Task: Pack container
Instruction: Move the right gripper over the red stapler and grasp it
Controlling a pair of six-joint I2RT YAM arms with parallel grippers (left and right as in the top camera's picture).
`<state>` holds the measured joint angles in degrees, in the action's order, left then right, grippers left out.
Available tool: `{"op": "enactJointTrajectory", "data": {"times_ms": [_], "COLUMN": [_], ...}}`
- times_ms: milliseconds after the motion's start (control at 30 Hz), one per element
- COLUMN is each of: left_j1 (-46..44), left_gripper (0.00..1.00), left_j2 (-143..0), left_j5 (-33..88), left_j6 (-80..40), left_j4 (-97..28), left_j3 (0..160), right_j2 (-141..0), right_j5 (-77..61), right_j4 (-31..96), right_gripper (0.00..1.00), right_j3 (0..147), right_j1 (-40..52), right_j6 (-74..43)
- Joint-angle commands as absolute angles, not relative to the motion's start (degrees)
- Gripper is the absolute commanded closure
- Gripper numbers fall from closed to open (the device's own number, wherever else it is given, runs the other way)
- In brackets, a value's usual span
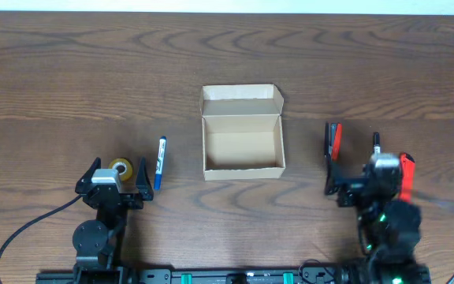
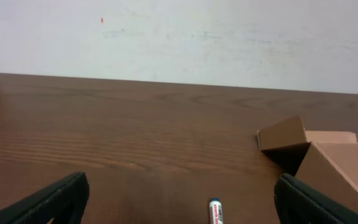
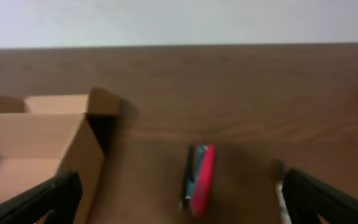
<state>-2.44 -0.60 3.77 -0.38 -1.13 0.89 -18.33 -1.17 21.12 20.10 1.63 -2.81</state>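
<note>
near container [image 1: 242, 134], left hand [image 1: 118, 166], right hand [image 3: 182, 200] open

The container [image 1: 241, 146] was tan-brown — left of it a blue-and-white marker [image 1: 160, 162], right of it a red-and-black object [image 1: 335, 143], the table [image 1: 69, 71] dark wood-grain.

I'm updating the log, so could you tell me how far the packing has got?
Done: the container stands open and empty. In hand: nothing; the left claw and right claw are both open. To do: the blue marker and the red-and-black tool lie outside it, unpacked.
</note>
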Motion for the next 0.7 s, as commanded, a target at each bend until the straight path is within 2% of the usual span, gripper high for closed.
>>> {"op": "enactJointTrajectory", "data": {"times_ms": [0, 133, 233, 300, 400, 667], "left_j1": [-2.66, -2.66, -2.66, -2.66, -2.66, -2.66], "left_gripper": [0.05, 0.04, 0.05, 0.05, 0.05, 0.05], "left_j2": [-0.36, -0.38, -0.38, -0.38, -0.38, -0.38], "left_j5": [3.81, 2.85, 2.5, 2.55, 2.52, 2.59], "left_j6": [-1.32, -1.32, -1.34, -1.34, -1.34, -1.54], "left_j4": [-4.19, -4.29, -4.29, -4.29, -4.29, -4.27], "left_j3": [0.27, 0.27, 0.27, 0.27, 0.27, 0.27], "right_j2": [-30.76, -44.77, -51.94, -55.46, -62.7, -87.26], "right_j5": [-4.95, -12.73, -15.49, -12.97, -4.8, -4.49], "right_j4": [29.58, 44.73, 50.43, 50.68, 54.54, 66.04], "right_gripper": [0.01, 0.01, 0.01, 0.01, 0.01, 0.01], "right_j3": [36.67, 57.34, 68.62, 72.49, 76.9, 88.49], "right_j1": [-1.52, -2.37, -2.37, -2.52, -3.79, -5.43], "right_j6": [2.0, 1.98, 1.98, 0.93, -9.37, -9.34]}}
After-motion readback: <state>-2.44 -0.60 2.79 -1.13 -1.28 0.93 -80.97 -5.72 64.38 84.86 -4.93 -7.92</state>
